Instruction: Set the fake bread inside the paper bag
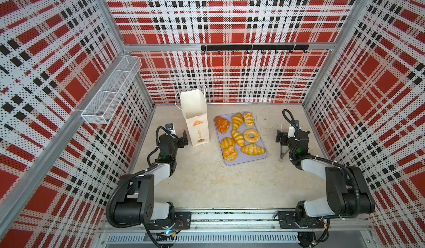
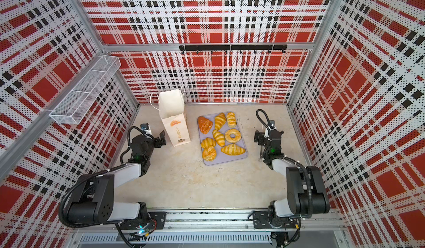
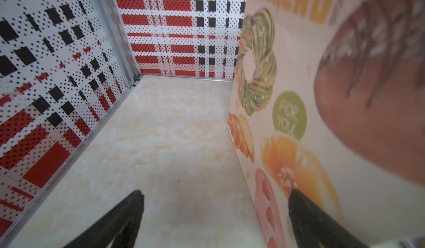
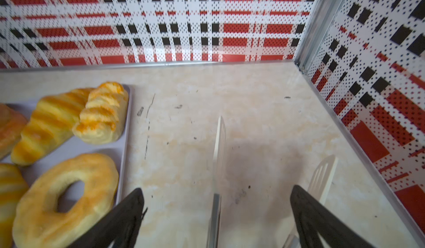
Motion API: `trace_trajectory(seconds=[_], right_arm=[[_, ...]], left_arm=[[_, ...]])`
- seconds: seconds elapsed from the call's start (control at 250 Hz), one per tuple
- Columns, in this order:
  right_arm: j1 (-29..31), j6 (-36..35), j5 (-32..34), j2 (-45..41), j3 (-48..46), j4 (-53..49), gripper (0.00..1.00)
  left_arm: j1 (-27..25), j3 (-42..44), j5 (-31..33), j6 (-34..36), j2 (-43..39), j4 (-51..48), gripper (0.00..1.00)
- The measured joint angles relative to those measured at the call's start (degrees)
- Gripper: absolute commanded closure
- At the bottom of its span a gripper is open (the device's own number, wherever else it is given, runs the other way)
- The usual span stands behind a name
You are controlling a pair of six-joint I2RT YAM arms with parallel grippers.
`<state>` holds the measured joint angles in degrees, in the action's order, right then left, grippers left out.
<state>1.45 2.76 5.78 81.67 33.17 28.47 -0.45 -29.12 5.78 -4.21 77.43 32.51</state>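
Your left claw (image 1: 184, 139) stands wide open and empty, just beside the smooth, upright cream paper bag (image 1: 197, 129). Your right claw (image 1: 279, 138) is equally wide and empty. The glossy, ridged fake bread (image 1: 238, 137) lies between both claws on a flat lilac tray (image 1: 259, 158).

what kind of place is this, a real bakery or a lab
Most likely a robot test cell dressed as a bakery: plaid perforated panels box it in, two arms sit on a front rail, and fake bread lies on a tray.
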Motion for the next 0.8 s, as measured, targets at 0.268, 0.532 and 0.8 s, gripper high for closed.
trace_trajectory(seconds=[0.268, 0.532, 0.8], right_arm=[[-0.07, 9.35, 1.99, -5.90, 4.04, -13.90, 0.00], [-0.20, 12.79, -2.40, -4.63, 15.39, -26.03, 0.02], [-0.20, 12.59, -3.39, 1.05, 23.41, -36.26, 0.04]], left_arm=[[0.31, -10.54, 2.51, -6.34, -8.59, -22.99, 0.01], [0.39, -19.96, 3.89, -9.55, -19.15, -42.10, 0.01], [-2.99, -33.77, 5.14, -12.61, -20.28, -56.39, 0.00]])
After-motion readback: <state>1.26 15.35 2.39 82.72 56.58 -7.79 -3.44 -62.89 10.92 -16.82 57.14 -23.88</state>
